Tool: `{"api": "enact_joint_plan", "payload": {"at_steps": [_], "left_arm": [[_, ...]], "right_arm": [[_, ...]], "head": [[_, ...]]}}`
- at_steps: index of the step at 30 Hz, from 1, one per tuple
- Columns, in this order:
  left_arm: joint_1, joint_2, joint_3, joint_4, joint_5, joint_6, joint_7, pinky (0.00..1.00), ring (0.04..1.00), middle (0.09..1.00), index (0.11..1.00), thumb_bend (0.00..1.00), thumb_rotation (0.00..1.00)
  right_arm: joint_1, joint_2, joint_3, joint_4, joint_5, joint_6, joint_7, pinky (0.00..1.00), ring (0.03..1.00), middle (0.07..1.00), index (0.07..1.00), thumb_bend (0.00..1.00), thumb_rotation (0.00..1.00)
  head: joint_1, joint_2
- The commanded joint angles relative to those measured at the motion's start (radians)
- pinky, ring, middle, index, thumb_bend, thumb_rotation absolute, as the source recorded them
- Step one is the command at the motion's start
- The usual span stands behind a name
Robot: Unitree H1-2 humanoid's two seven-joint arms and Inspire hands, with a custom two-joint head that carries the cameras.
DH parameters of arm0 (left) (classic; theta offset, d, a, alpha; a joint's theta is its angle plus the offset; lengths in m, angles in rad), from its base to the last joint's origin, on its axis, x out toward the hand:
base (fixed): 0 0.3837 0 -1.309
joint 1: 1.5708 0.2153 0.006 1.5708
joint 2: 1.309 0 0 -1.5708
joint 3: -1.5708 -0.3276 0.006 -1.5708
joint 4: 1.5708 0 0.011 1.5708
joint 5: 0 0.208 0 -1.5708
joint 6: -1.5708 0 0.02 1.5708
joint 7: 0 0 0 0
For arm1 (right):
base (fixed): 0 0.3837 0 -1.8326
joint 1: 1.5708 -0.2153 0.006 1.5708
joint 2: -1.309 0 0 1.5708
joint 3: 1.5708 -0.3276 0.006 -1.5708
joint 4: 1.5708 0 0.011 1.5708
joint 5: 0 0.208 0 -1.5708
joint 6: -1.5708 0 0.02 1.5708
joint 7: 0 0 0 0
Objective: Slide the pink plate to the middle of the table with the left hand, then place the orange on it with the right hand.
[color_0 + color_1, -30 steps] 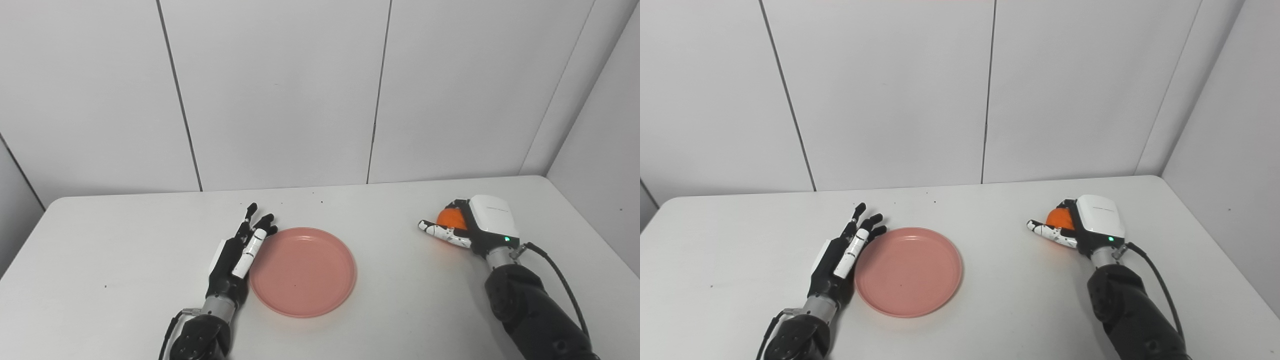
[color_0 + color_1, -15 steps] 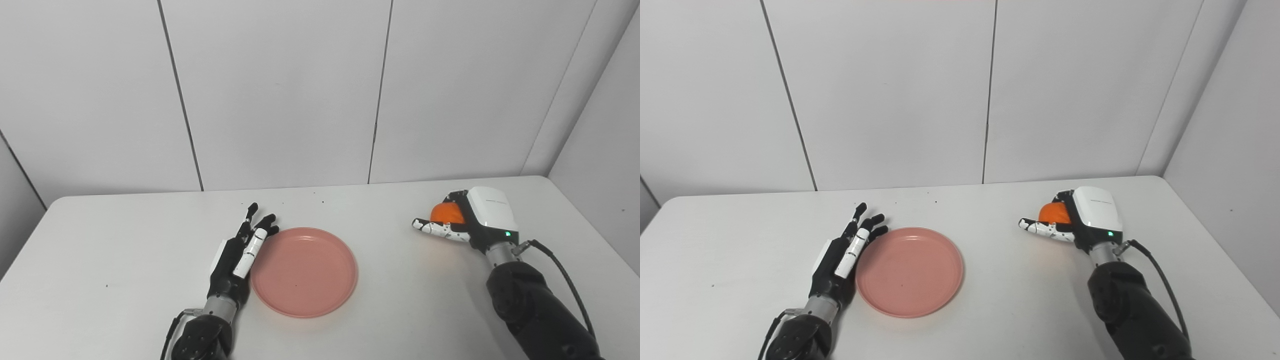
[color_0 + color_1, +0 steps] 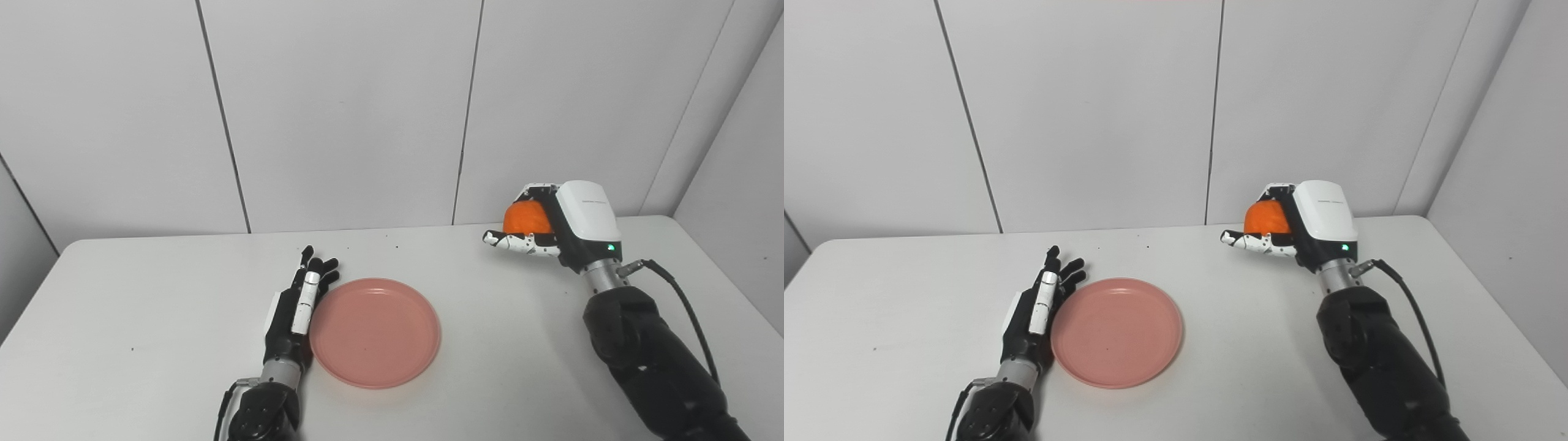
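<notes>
Left eye view: right hand (image 3: 560, 223) raised above the white tabletop (image 3: 122, 306), fingers and thumb clamped on the orange (image 3: 525, 217), which is well right of and apart from the pink plate (image 3: 375, 332); only the orange's left half shows, the rest hidden behind the white hand back. Right eye view: left hand (image 3: 1035, 312) stands on its side edge on the tabletop, fingers straight and slightly apart, holding nothing, its palm against the plate's left rim; actual contact hard to confirm, and both forearms are cut off at the bottom edge.
</notes>
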Motion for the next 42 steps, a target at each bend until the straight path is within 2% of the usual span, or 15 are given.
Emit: {"api": "enact_joint_plan", "payload": {"at_steps": [1,6,11,17,22,27,34,37,42], "left_arm": [[-0.005,-0.016,-0.001,0.014,-0.006,0.048,0.006,0.97,0.885,0.876,1.000,0.80,0.90],[-0.007,-0.017,0.000,0.022,-0.004,0.037,0.003,0.98,0.892,0.885,1.000,0.78,0.90],[-0.001,-0.021,0.000,0.008,0.002,0.046,0.011,0.94,0.879,0.882,1.000,0.82,0.89],[-0.006,-0.025,0.006,0.020,-0.009,0.039,0.009,0.96,0.880,0.884,1.000,0.80,0.88],[-0.010,-0.040,0.016,0.007,-0.013,0.070,0.017,1.00,0.891,0.880,1.000,0.73,0.84],[-0.004,-0.029,-0.003,0.012,0.010,0.053,0.004,0.97,0.881,0.889,1.000,0.78,0.90],[-0.005,-0.028,-0.011,0.019,0.004,0.047,-0.006,0.98,0.878,0.890,1.000,0.79,0.90],[-0.007,-0.037,-0.006,0.016,0.002,0.063,0.008,0.98,0.877,0.889,1.000,0.76,0.90],[-0.004,-0.034,-0.015,0.016,0.010,0.055,0.001,0.98,0.888,0.901,1.000,0.74,0.92]], "right_arm": [[-0.025,0.010,-0.009,-0.071,0.011,-0.047,0.000,0.21,0.260,0.333,0.368,0.68,0.96],[0.009,0.073,0.006,-0.125,0.007,-0.045,0.018,0.19,0.240,0.315,0.340,0.70,0.94],[0.034,0.106,0.050,-0.101,-0.011,-0.084,0.036,0.18,0.236,0.314,0.336,0.68,0.91],[0.041,0.129,0.090,-0.071,-0.023,-0.104,0.057,0.20,0.249,0.330,0.361,0.70,0.92],[0.039,0.153,0.114,-0.050,-0.016,-0.109,0.089,0.20,0.250,0.328,0.362,0.69,0.92],[0.038,0.165,0.130,-0.042,-0.022,-0.119,0.115,0.20,0.252,0.331,0.371,0.70,0.95],[0.033,0.163,0.146,-0.022,-0.026,-0.128,0.143,0.20,0.251,0.329,0.365,0.68,0.93],[0.024,0.168,0.150,-0.010,-0.030,-0.137,0.149,0.21,0.261,0.342,0.386,0.69,0.92],[0.011,0.171,0.173,-0.009,-0.049,-0.137,0.168,0.20,0.249,0.323,0.361,0.70,0.91]], "head": [[0.002,0.001],[0.002,0.001],[0.012,0.010],[0.013,0.007],[0.021,0.009],[0.027,0.007],[0.033,0.006],[0.034,0.003],[0.036,0.003]]}}
